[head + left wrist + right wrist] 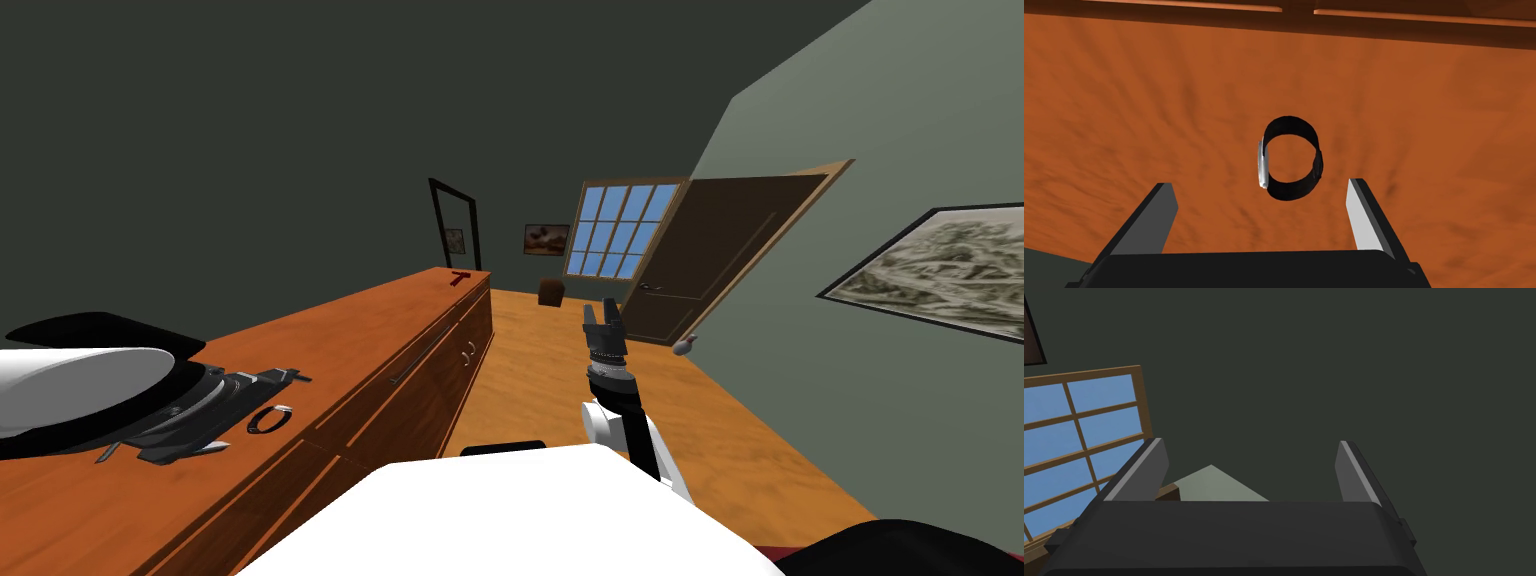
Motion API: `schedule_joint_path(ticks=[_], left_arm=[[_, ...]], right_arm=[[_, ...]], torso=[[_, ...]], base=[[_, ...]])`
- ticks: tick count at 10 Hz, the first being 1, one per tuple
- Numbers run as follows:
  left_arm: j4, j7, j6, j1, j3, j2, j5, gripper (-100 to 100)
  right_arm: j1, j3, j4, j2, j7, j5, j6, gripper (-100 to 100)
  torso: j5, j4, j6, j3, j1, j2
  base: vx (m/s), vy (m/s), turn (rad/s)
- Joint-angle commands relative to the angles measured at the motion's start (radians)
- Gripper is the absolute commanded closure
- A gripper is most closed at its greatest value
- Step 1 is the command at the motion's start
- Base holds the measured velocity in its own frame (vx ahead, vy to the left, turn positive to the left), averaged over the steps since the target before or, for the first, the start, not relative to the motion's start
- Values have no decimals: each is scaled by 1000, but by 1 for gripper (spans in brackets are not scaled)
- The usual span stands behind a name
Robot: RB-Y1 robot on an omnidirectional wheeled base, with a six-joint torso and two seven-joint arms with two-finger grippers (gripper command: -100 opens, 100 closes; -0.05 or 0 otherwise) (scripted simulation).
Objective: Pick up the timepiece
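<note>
1. The wristwatch (1291,157) is a black strap closed into a loop, with a silver case on one side of it. It rests on the orange-brown wooden worktop (350,320) of a long dresser (440,380) with drawers down its front.
2. In the head view the wristwatch sits in the lower left of the frame, close to the worktop's front edge. It is just beside the dark body at the end of the left arm.
3. The left end effector (1260,185) hangs over the worktop with its two blade-like fingers spread wide.
4. The wristwatch lies just beyond those fingertips, in line with the gap between them, and touches neither. Its silver case is turned toward the shaded finger (1155,212), and the strap's far side lies nearer the lit finger (1361,215).
5. The right end effector (603,312) is held up near the middle of the head view, over the wooden floor (700,430) and well apart from the worktop. The right wrist view shows its fingers also standing wide apart.
6. A small dark red object (460,278) lies at the far end of the worktop, left of centre in the head view.
7. Further back in that view is a window (615,230) with blue panes. A dark brown door (720,260) stands just to its right, and a framed picture (940,265) hangs at the right edge.
</note>
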Motion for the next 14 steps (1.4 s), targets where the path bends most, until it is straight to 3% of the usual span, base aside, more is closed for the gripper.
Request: schedule_joint_path(ticks=[1,2,5,6,7,11,12,13,14], left_arm=[[0,0,0,0,0,0,0,0],[19,-7,-33,5,-23,-10,-23,-100],[48,-16,-81,12,-58,-24,-57,-100],[43,-13,-71,9,-54,-21,-51,-100],[44,-14,-75,9,-55,-22,-52,100],[44,-14,-75,9,-55,-22,-52,100],[44,-14,-75,9,-55,-22,-52,0],[24,-8,-41,6,-29,-12,-28,100],[19,-7,-33,5,-23,-10,-23,100]], right_arm=[[0,0,0,0,0,0,0,0],[0,0,0,0,0,0,0,0],[0,0,0,0,0,0,0,0],[0,0,0,0,0,0,0,0],[0,0,0,0,0,0,0,0],[0,0,0,0,0,0,0,0],[0,0,0,0,0,0,0,0],[0,0,0,0,0,0,0,0],[0,0,0,0,0,0,0,0]], torso=[[0,0,0,0,0,0],[0,0,0,1,0,2],[0,1,0,2,1,4],[0,1,0,2,1,4],[0,1,0,2,1,4],[0,0,0,1,0,2],[0,0,0,2,0,3],[0,1,0,2,0,3],[-1,1,-1,2,-1,3]], base=[[6,0,2],[-7,4,-40],[-18,9,-31],[-7,5,-5],[-3,1,18],[0,0,-6],[0,0,0],[11,-5,46],[18,-10,39]])
